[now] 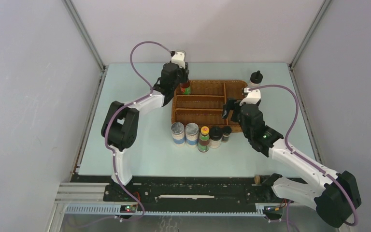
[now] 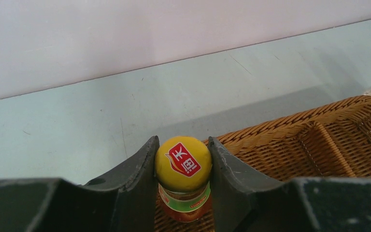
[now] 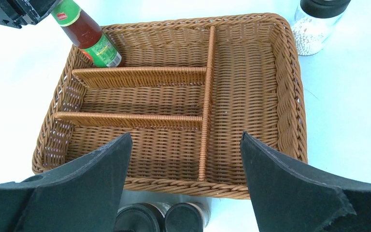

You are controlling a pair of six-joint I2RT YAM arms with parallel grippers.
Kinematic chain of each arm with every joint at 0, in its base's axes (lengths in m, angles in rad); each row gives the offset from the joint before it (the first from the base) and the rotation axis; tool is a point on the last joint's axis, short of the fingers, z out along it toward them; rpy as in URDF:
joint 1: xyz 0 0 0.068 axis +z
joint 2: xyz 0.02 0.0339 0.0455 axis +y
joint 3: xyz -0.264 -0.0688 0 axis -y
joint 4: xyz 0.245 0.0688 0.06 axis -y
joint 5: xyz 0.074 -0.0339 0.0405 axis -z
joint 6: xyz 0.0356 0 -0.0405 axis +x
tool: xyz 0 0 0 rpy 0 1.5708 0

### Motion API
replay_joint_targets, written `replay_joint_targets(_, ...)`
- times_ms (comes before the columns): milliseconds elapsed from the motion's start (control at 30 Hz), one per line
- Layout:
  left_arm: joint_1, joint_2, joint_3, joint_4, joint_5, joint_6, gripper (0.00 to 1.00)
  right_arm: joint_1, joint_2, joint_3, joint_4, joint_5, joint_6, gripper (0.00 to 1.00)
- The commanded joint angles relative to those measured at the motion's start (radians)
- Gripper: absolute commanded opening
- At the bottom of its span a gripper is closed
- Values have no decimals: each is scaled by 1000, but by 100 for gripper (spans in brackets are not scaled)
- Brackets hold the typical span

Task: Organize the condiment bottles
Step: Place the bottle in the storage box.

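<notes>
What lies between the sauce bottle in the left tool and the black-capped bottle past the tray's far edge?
Only the wicker tray: bare far compartment, divider, right compartment; the right wrist view shows it.

The divided tray [image 1: 207, 88] lies mid-table. In its far-left compartment, at the outer corner, is a sauce bottle [image 1: 185, 88], with the left gripper [image 1: 185, 82] clamped on its cap. Just outside the tray's near edge runs a row, left to right: a shaker [image 1: 178, 134], another shaker [image 1: 192, 134], a second sauce bottle [image 1: 204, 139], a capped jar [image 1: 215, 137], a tiny bottle [image 1: 226, 133]. Beyond the tray's far-right corner stands another capped jar [image 1: 255, 79]. The right gripper [image 1: 229, 110] hangs spread over the tray's near-right part.
</notes>
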Motion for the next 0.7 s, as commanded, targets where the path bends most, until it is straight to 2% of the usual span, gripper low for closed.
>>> replay_joint_targets(0,-3,-12,-15,129,-7,-7,0,10,-4,-7,34,7,17,92)
replay_joint_targets(100,-7,-10,-23,127,-16,-4,5,11,-4,-6,29,5,17,92)
replay_joint_targets(200,-12,-10,-24,117,-19,-4,23,12,-6,-11,30,5,17,92)
replay_joint_targets(333,-20,-13,-28,104,-18,1,51,11,-11,-11,30,4,17,92)
replay_joint_targets(467,-27,-17,-30,91,-17,1,70,12,-12,-11,29,1,17,93)
replay_joint_targets(533,-31,-21,-32,87,-16,2,75,12,-13,-11,27,0,17,93)
replay_joint_targets(667,-36,-28,-35,79,-19,2,78,12,-18,-11,22,-2,13,93)
